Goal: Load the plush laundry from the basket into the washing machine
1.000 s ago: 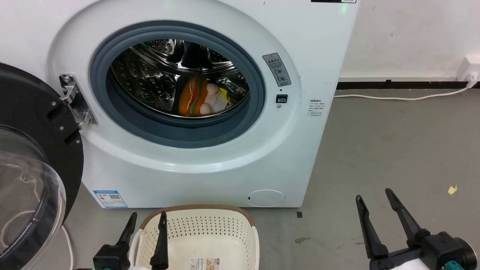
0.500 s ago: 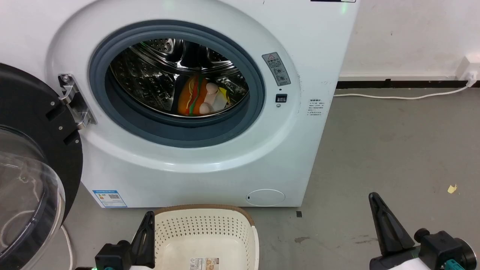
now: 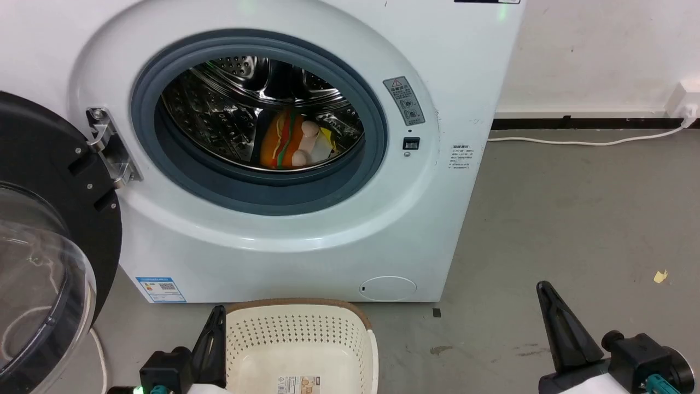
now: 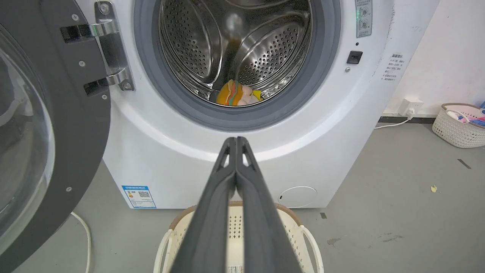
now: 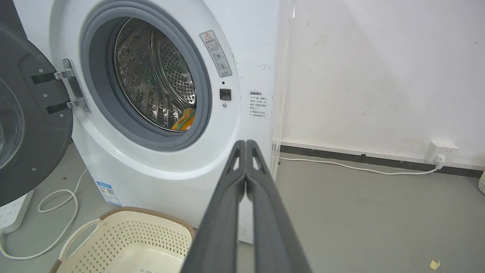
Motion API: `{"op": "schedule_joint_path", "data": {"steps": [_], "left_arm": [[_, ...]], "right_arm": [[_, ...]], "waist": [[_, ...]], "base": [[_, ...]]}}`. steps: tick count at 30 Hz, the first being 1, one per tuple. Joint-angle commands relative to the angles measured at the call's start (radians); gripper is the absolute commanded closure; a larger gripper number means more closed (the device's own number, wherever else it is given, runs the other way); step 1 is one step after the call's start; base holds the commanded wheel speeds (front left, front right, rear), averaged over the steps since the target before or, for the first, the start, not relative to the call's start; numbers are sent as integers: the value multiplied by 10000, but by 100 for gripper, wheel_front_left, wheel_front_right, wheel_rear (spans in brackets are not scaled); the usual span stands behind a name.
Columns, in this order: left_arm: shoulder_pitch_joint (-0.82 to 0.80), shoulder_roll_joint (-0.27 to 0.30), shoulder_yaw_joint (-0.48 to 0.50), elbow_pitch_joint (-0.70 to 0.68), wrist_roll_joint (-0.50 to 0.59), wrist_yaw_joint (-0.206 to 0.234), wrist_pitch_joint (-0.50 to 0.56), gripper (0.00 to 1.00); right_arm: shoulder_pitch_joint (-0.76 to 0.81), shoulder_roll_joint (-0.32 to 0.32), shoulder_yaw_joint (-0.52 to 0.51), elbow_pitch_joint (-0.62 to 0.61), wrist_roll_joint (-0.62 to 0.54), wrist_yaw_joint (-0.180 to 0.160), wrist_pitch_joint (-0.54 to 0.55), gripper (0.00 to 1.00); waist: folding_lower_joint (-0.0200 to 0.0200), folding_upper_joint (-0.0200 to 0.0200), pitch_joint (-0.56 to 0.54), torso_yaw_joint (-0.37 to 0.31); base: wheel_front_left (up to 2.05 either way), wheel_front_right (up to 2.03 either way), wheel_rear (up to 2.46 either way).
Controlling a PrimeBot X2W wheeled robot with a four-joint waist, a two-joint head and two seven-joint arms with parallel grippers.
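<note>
The plush laundry (image 3: 295, 145) lies inside the washing machine (image 3: 306, 246), low in the right part of the shiny perforated drum (image 3: 219, 120). Its orange, red and green hamburger side is turned toward the opening, and two rounded pink parts, perhaps feet, show beside a bit of yellow. The grey door seal (image 3: 164, 164) rings the opening, and the black-framed clear door (image 3: 49, 262) stands swung open at the left on its metal hinge (image 3: 109, 145). On the grey floor (image 3: 574, 219) just near of the machine sits the cream basket (image 3: 306, 328), its bare bottom showing a barcode sticker (image 3: 298, 384). The left gripper (image 3: 219, 312) hangs at the basket's left side, fingers pressed together tip to tip with nothing between them. The right gripper (image 3: 542, 285) is well to the right over the floor, its fingers likewise pressed together and gripping nothing. A white cable (image 3: 579, 144) runs along the foot of the far wall to a socket (image 3: 683, 104), and a small yellow scrap (image 3: 660, 277) lies at the right.
</note>
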Motion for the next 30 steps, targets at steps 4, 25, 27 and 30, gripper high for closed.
{"op": "schedule_joint_path", "data": {"steps": [4,25,27,30], "left_arm": [[-106,-90,108,-113,168,-73,134,100],[-206,-293,394,-338,599,-228,563,100],[-215,-312,421,-360,640,-243,604,100],[-229,-341,462,-392,702,-265,666,100]], "right_arm": [[-118,2,-13,-2,-98,-2,141,100],[-249,4,-34,-5,-201,-3,572,100],[-261,4,-36,-5,-211,-4,613,100],[-280,4,-38,-5,-225,-4,675,100]], "waist": [[0,0,-2,16],[0,0,-13,90],[0,0,-14,97],[0,0,-15,108]], "base": [[0,0,0],[0,0,0],[0,0,0],[0,0,0]]}}
